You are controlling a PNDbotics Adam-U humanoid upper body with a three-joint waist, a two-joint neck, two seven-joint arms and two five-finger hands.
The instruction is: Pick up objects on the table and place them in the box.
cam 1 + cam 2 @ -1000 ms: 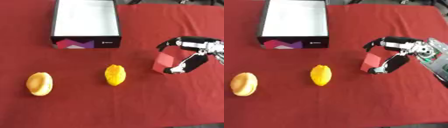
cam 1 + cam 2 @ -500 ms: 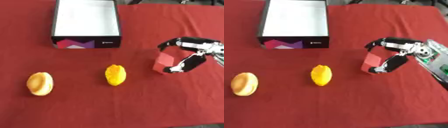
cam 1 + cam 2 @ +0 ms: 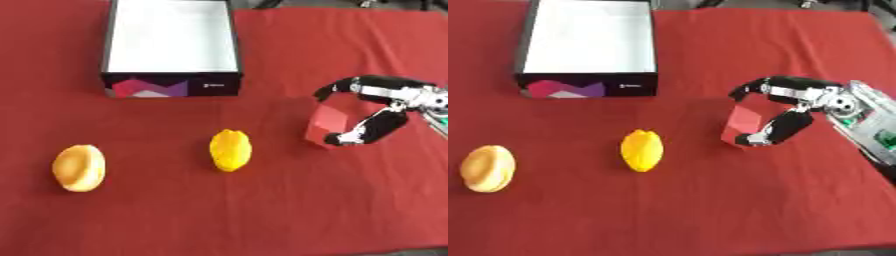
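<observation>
The right hand (image 3: pixel 794 112), fingers open, reaches around a red block (image 3: pixel 741 122) at the table's (image 3: pixel 262 210) right side, with a yellow fruit (image 3: pixel 230 149) and an orange bun (image 3: pixel 79 168) leftward and the open box (image 3: pixel 171 82) beyond.

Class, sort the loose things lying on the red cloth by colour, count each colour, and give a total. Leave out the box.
Red: 1, the red block between the fingers of the right hand
Yellow: 1, the yellow lemon-shaped fruit
Orange-tan: 1, the rounded orange-tan piece
Total: 3
</observation>
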